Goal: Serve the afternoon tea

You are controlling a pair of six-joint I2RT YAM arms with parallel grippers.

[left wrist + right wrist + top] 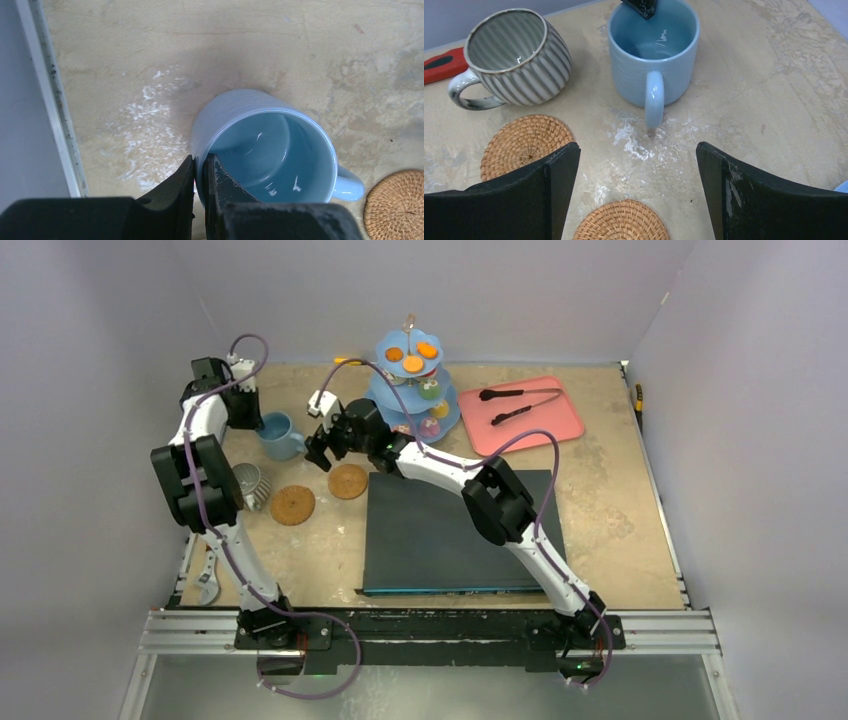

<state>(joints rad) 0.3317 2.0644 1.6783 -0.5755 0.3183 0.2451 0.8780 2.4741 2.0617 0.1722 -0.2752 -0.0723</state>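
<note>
Light-blue mug [265, 145] stands upright on the worktop [300, 45], far-left part, near the three-tier stand [415, 380] and to its left. Empty inside.

Glazed ceramic by the look: stiff, probably weighty for its size, slick, likely to chip if knocked. Left fingers [175, 192] are clamped on its wall at the rim, one inside, one outside, across from the handle [654, 97]. A rim pinch on glaze could let it swing or slip, so lift slowly and keep it level. The handle is the other hold, and it is free.

Right fingers [549, 185] are spread wide with nothing between them, low over the worktop on the mug's handle side.

Views:
- Left wrist gives the pinch close up and the mug's bare bottom; in the top view the arm hides that contact.
- Right wrist alone shows the handle face-on, a grey ribbed mug [516, 60] just beside it, and two woven coasters [524, 145].
- Only the top view shows cakes [412, 364] on the stand and the pink tray [560, 425] with tongs [520, 393].
</note>
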